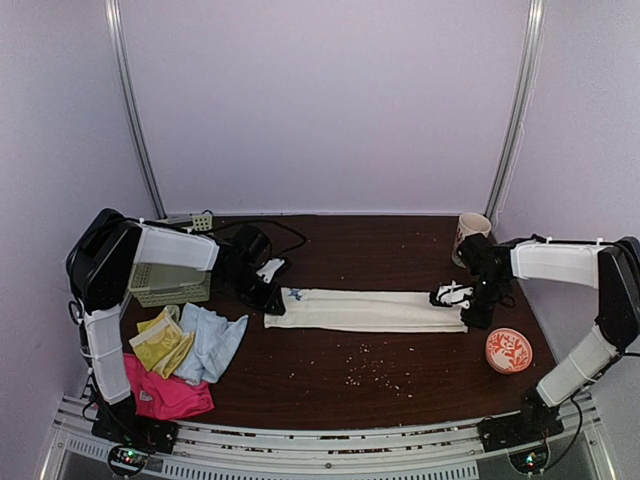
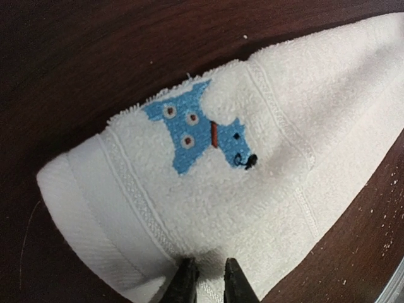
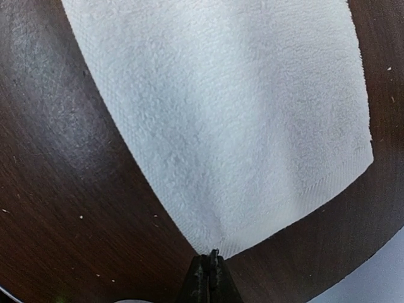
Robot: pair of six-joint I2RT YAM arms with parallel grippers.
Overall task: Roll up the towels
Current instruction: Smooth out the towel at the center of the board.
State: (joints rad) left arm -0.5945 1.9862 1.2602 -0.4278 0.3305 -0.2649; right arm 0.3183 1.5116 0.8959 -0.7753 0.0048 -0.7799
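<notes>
A cream-white towel (image 1: 365, 310), folded into a long narrow strip, lies stretched across the table's middle. My left gripper (image 1: 272, 297) is at its left end. In the left wrist view my gripper (image 2: 207, 281) is part open over the thick towel (image 2: 208, 208) just below a blue embroidered dog (image 2: 202, 129). My right gripper (image 1: 462, 305) is at the right end. In the right wrist view it (image 3: 213, 259) is shut on the corner of the towel (image 3: 221, 113). A pale blue towel (image 1: 210, 340), a yellow-green one (image 1: 160, 342) and a hot-pink one (image 1: 165, 395) lie heaped at the front left.
A pale green slotted basket (image 1: 170, 283) stands at the left behind the heap. A patterned cup (image 1: 472, 232) stands at the back right. An orange round dish (image 1: 509, 350) sits at the front right. Crumbs (image 1: 365, 370) are scattered in front of the towel.
</notes>
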